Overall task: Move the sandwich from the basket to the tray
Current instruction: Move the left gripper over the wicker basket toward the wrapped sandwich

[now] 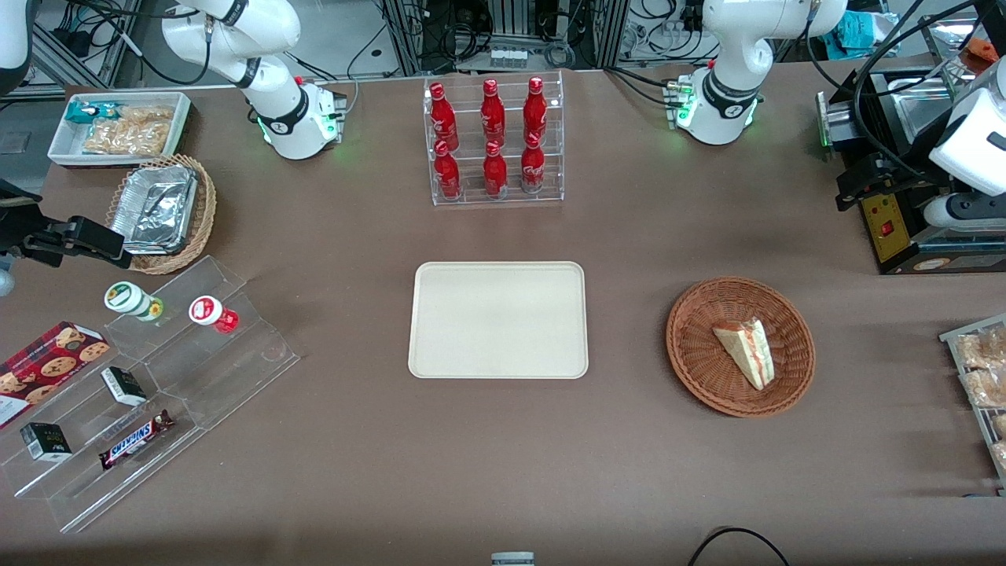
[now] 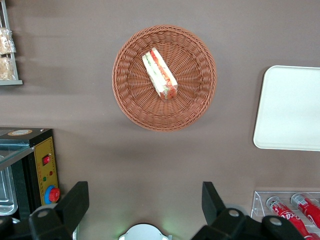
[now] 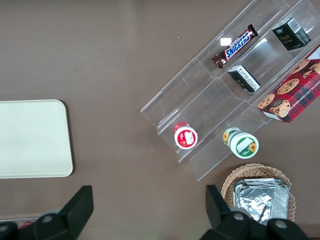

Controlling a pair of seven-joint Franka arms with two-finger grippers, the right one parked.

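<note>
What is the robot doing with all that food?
It is about to move a sandwich. The sandwich lies in the round brown basket, and nothing is touching it yet. The working arm's tool hangs high above the table with its fingers open, looking down at the basket. The cream tray, where the sandwich should go, sits beside the basket in the middle of the table, in front of a rack of red bottles. So nothing has been picked up yet.

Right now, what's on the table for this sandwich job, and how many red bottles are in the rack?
Sandwich: 1, in the basket
Basket: 1
Tray: 1, nothing on it
Red bottles: 6, in the rack
Gripper: 1, open, high above the table near the basket
Total: 10
</note>
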